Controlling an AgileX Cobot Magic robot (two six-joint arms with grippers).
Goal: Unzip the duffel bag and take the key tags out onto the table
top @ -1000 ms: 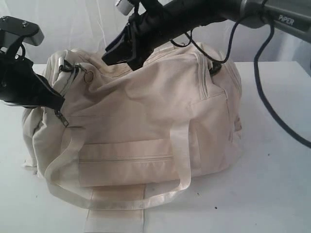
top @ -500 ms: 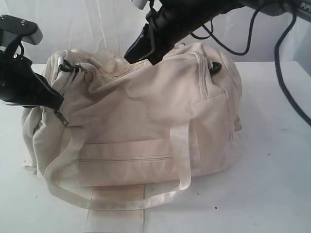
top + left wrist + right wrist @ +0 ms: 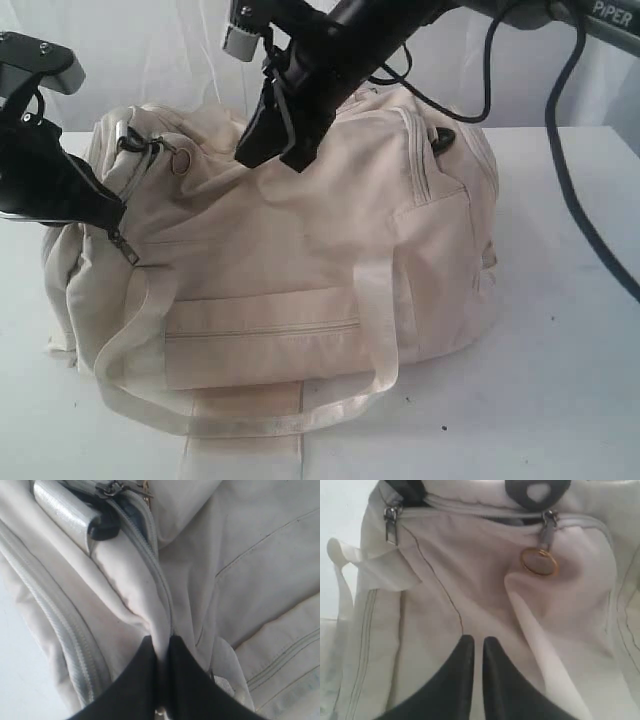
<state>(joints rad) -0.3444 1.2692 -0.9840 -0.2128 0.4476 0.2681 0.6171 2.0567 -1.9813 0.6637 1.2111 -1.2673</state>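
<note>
The cream duffel bag (image 3: 320,250) lies on the white table (image 3: 560,390), with its top zip (image 3: 150,555) slightly open at the left end. At the bag's left end my left gripper (image 3: 105,212) is shut on a fold of bag fabric (image 3: 161,630) beside that zip. My right gripper (image 3: 268,158) hangs just over the bag's top, its fingers (image 3: 465,652) together with nothing between them. A gold ring zipper pull (image 3: 539,562) lies a short way beyond its tips. The key tags are hidden.
A pale webbing strap (image 3: 375,330) loops down over the closed front zip pocket (image 3: 260,328). A second zipper pull (image 3: 390,517) sits near the bag's end. The right arm's black cable (image 3: 565,215) hangs over the table on the right.
My right gripper swung right across the bag's top, then came back left and dropped lower, closer to the fabric. The left gripper kept its hold without moving.
</note>
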